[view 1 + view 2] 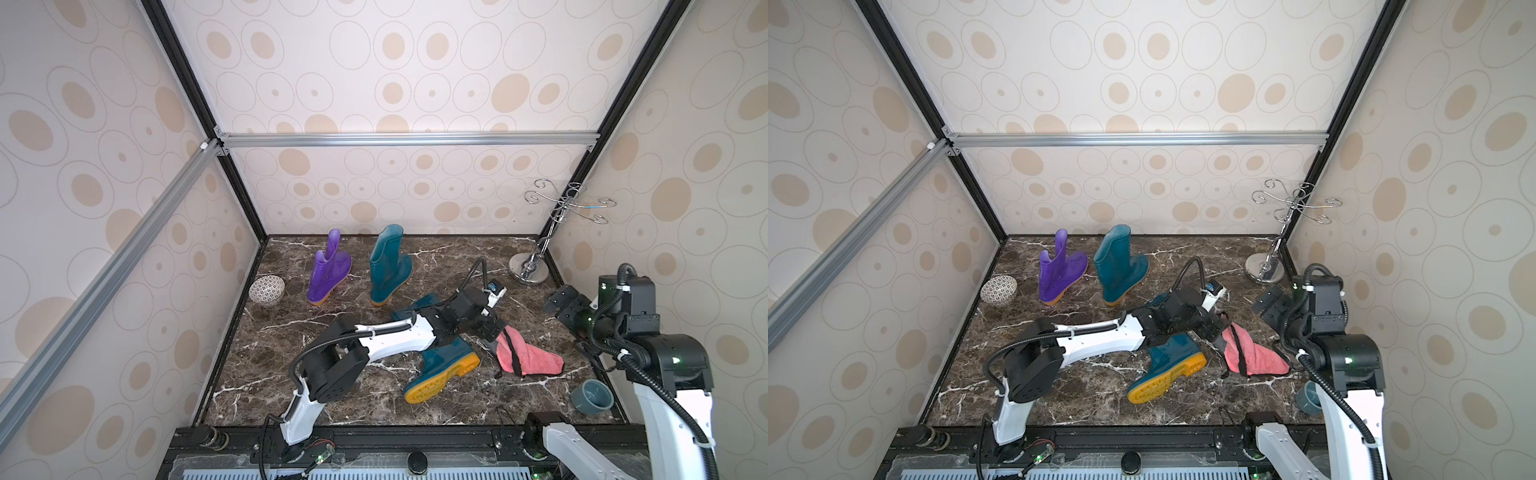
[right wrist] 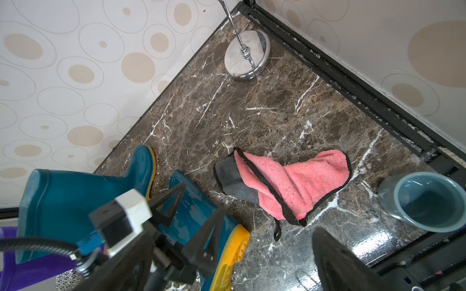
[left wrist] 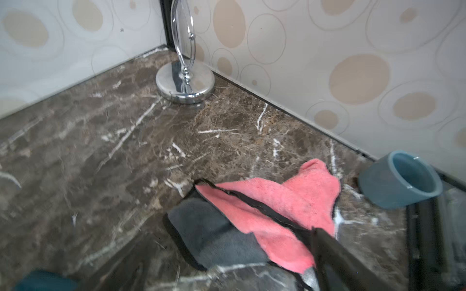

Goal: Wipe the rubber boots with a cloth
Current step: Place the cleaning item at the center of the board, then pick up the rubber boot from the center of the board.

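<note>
Left gripper (image 2: 204,196) wide beside loose cloth (image 2: 297,181), both jaws shown from both wrists, right gripper (image 1: 556,304) wide

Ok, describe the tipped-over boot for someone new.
On the marble table, look at the front middle, beside the pink cloth. The teal boot there lies on its side, yellow sole showing; the other teal boot and the purple boot stand upright at the back.

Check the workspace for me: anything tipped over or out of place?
One teal rubber boot lies on its side at centre, yellow sole showing, while the other teal boot and the purple boot stand. The blue-grey cup near the right front corner stands upright. The pink cloth lies crumpled, unheld.
</note>
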Action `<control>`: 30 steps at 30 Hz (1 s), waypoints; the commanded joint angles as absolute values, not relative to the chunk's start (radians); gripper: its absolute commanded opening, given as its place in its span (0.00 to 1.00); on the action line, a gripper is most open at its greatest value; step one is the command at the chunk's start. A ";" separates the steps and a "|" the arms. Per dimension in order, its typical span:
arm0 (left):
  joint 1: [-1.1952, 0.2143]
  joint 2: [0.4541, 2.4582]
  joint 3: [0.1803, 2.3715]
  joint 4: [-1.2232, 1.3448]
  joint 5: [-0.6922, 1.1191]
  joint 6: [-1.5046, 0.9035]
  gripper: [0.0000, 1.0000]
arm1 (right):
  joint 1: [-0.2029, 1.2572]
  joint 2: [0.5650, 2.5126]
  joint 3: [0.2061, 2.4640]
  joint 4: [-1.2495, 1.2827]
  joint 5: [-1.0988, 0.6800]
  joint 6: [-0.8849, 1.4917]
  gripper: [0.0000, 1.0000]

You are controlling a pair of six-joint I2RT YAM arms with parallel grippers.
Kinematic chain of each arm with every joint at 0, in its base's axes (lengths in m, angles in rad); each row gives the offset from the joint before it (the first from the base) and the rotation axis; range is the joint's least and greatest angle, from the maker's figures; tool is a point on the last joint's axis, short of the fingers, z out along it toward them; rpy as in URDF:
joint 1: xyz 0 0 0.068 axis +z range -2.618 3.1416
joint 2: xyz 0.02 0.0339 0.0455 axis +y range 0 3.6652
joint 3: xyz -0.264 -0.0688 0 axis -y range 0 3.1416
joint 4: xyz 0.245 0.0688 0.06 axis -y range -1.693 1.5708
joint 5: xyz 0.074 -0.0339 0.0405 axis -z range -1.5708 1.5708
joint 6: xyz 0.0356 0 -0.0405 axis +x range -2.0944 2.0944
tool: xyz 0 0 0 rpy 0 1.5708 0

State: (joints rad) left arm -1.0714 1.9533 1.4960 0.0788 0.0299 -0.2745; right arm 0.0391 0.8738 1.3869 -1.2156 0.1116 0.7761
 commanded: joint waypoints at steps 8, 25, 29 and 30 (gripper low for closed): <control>-1.003 1.636 1.185 -0.053 -0.135 -0.600 1.00 | 0.044 0.871 1.257 -1.097 -0.026 0.783 0.99; -0.928 1.550 0.805 0.114 -0.208 -1.239 1.00 | 0.046 0.833 1.167 -1.018 -0.145 0.785 0.99; -0.915 1.601 0.801 0.160 -0.211 -1.228 0.99 | 0.047 0.827 1.167 -1.018 -0.158 0.782 0.99; -0.912 1.606 0.805 0.163 -0.214 -1.225 0.99 | 0.048 0.826 1.164 -1.011 -0.164 0.782 1.00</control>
State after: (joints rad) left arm -0.9230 1.5955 0.8009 0.1135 -0.2031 -1.1793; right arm 0.0399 0.8387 1.1748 -1.0206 -0.1455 0.7689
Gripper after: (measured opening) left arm 0.989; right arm 0.993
